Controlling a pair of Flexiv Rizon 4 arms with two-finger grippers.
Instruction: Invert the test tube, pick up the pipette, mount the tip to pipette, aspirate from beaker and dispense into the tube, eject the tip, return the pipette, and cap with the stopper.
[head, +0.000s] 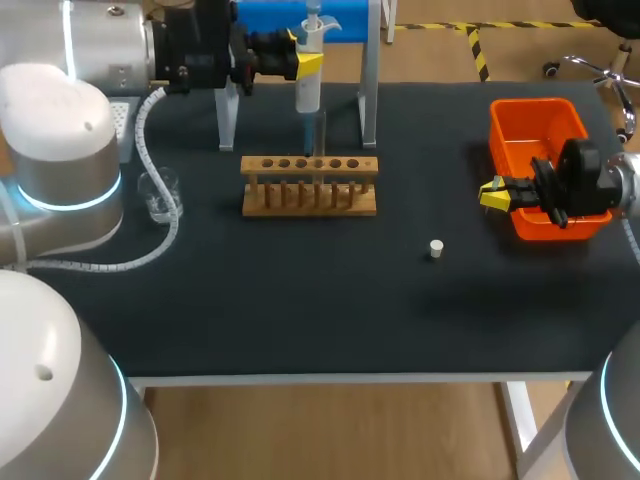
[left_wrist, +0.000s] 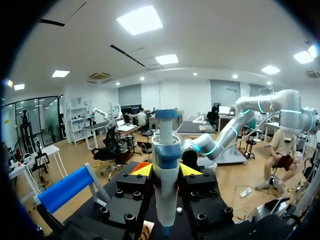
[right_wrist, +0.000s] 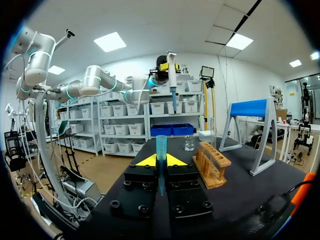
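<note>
Left gripper (left_wrist: 166, 170) clamps the pipette (left_wrist: 166, 150) upright above the wooden rack (head: 310, 190); right gripper (right_wrist: 161, 161) pinches a blue tip (right_wrist: 161, 146), seen best from its wrist, by the orange bin (head: 535, 104). Beaker (head: 160, 195) and stopper (head: 436, 248) sit on the table (head: 300, 300).

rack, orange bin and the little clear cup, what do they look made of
Rack: probably wood, with an unpainted pale brown, matte look. Orange bin: likely plastic, one even bright colour with smooth, slightly glossy walls. Cup: clear glass or clear plastic; the table shows through it, but I cannot tell which.
</note>
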